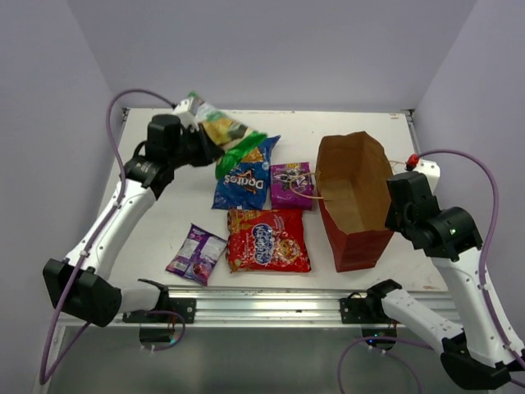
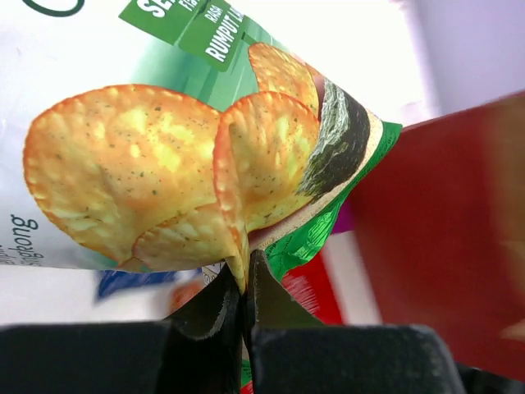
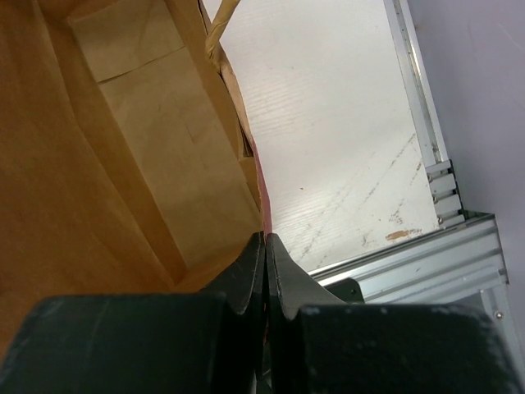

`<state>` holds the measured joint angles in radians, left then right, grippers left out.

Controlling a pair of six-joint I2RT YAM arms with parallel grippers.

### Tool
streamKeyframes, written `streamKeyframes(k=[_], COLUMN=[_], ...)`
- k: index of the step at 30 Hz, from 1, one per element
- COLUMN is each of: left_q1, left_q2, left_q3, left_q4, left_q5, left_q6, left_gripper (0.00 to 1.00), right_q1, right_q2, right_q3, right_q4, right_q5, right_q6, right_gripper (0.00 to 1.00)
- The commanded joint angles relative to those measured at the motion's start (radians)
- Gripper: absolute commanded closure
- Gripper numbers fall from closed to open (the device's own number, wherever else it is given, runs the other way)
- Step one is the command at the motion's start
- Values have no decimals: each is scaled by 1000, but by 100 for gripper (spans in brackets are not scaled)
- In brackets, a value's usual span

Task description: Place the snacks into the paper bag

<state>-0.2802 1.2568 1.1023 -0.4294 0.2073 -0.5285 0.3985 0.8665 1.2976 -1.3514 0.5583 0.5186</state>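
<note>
My left gripper [image 1: 205,146] is shut on the green-white chips pack [image 1: 223,133] and holds it in the air above the back left of the table; the pack fills the left wrist view [image 2: 164,164], pinched at its edge. The blue Doritos [image 1: 244,182], purple square bag [image 1: 291,184], large red cookie bag [image 1: 267,240] and small purple packet [image 1: 197,253] lie flat on the table. The paper bag [image 1: 354,197] stands open at the right. My right gripper [image 3: 264,243] is shut on the bag's right wall [image 3: 246,164].
The white table [image 1: 164,222] ends in a metal rail [image 1: 271,297] at the near edge. A bag string handle [image 1: 305,194] hangs over the purple square bag. The small red object [image 1: 413,160] at the right is the cable plug on my right gripper's camera.
</note>
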Motion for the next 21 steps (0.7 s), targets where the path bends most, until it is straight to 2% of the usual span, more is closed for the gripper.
streamKeyframes(k=[1, 2, 3, 6, 9, 14, 17, 21], left_q1=[-91, -143, -172, -318, -459, -650, -701, -718], left_q2=[48, 73, 97, 194, 298, 460, 527, 538], left_q3=[313, 361, 454, 600, 689, 754, 780, 730], left_q4=[47, 67, 75, 107, 145, 267, 279, 261], left_q5=[210, 255, 265, 267, 270, 326, 343, 328], left_q6=[38, 33, 29, 30, 25, -4, -16, -7], left_gripper=[100, 100, 100, 100, 100, 100, 100, 100], right_q1=[2, 2, 2, 2, 2, 2, 2, 2], right_q2=[11, 12, 14, 16, 11, 9, 8, 3], right_q3=[34, 32, 34, 35, 34, 38, 48, 52], right_q4=[-46, -45, -43, -43, -41, -43, -46, -52], right_q5=[2, -1, -1, -4, -3, -3, 0, 6], right_q6=[-11, -12, -12, -14, -14, -15, -15, -19], right_gripper=[100, 100, 100, 100, 100, 100, 100, 100])
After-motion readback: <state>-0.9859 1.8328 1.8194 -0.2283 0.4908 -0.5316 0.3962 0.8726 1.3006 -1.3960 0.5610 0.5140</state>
